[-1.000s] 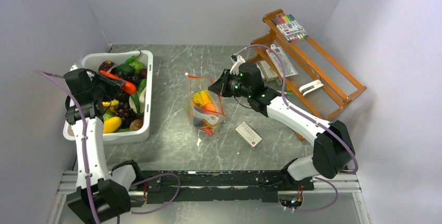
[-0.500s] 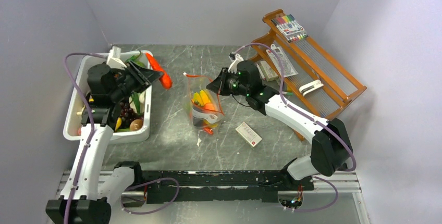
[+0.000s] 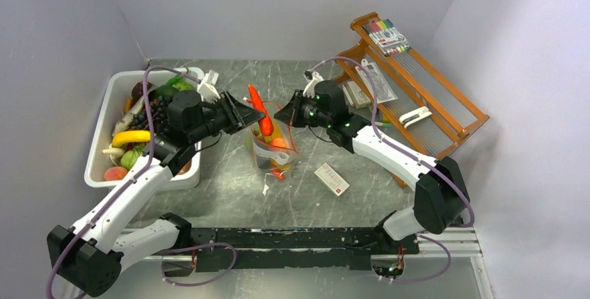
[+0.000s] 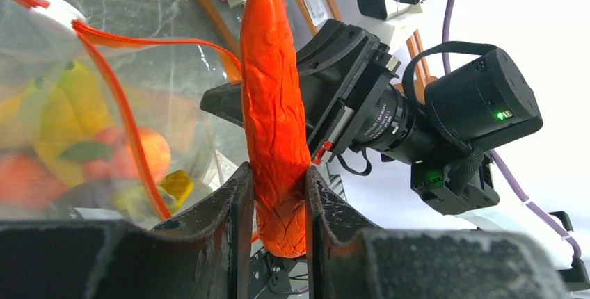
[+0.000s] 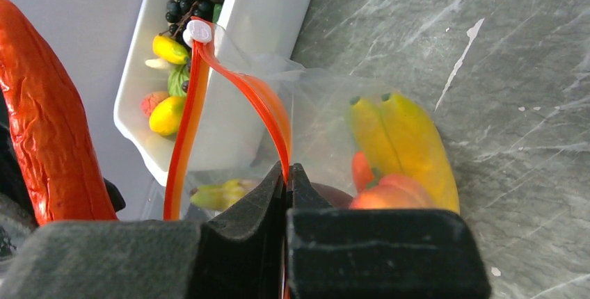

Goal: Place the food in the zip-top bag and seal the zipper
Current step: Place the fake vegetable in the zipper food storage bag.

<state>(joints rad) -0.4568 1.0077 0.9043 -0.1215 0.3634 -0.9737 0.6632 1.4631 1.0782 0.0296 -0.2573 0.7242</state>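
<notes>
The clear zip-top bag stands in mid-table, and my right gripper holds its mouth up. In the right wrist view that gripper is shut on the red-orange zipper, which bows into an open loop. Yellow bananas and a peach lie inside the bag. My left gripper is shut on the thick end of a long orange-red carrot. The carrot hangs tip-forward over the bag mouth, just left of my right gripper. More food fills the white tub.
A small white-and-red box lies right of the bag. A wooden rack with a markers pack stands at the back right. The tub sits against the left wall, close to the bag's left side.
My left arm lifted the orange-red carrot out of the tub and swung right with it, up to the bag mouth. The right gripper held the zipper still.
</notes>
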